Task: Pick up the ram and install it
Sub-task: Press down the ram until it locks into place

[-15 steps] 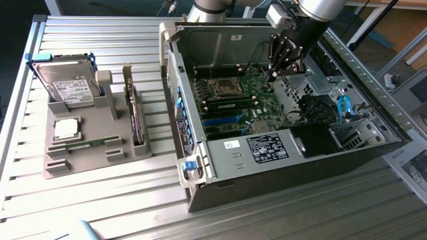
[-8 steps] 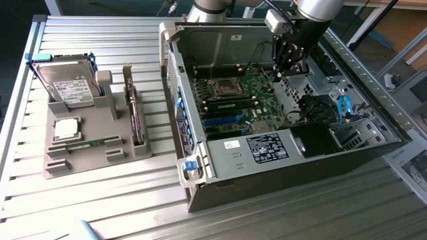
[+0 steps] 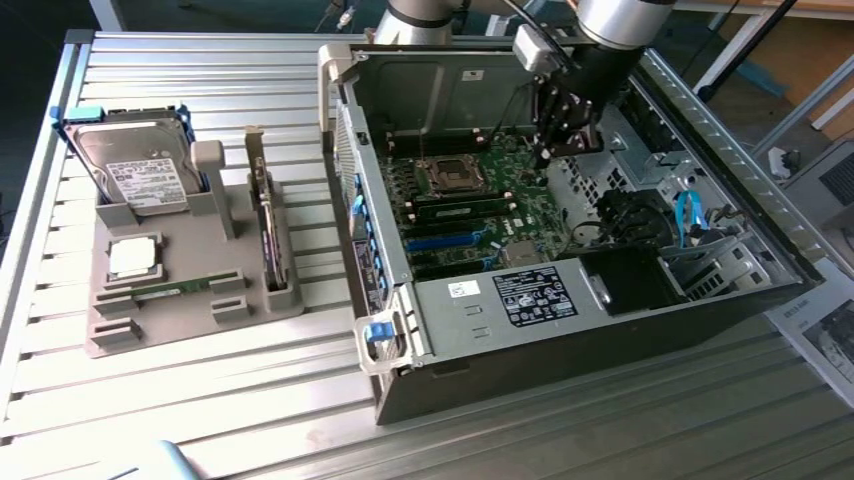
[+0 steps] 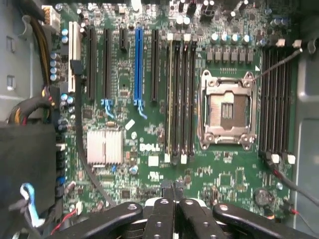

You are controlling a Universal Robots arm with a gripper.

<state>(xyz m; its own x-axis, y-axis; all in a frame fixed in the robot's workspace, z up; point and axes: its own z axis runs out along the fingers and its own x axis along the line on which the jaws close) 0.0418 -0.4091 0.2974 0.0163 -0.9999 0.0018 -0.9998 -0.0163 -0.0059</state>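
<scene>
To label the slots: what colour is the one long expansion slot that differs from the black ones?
Bright blue expansion slot; clearest in the wrist view.

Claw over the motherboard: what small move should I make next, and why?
Probably raise the claw straight up, out of the case. It is shut with nothing visible between its fingers, hanging over the motherboard near the memory slots, while a ram stick lies on the grey tray at the exterior view's left.
</scene>
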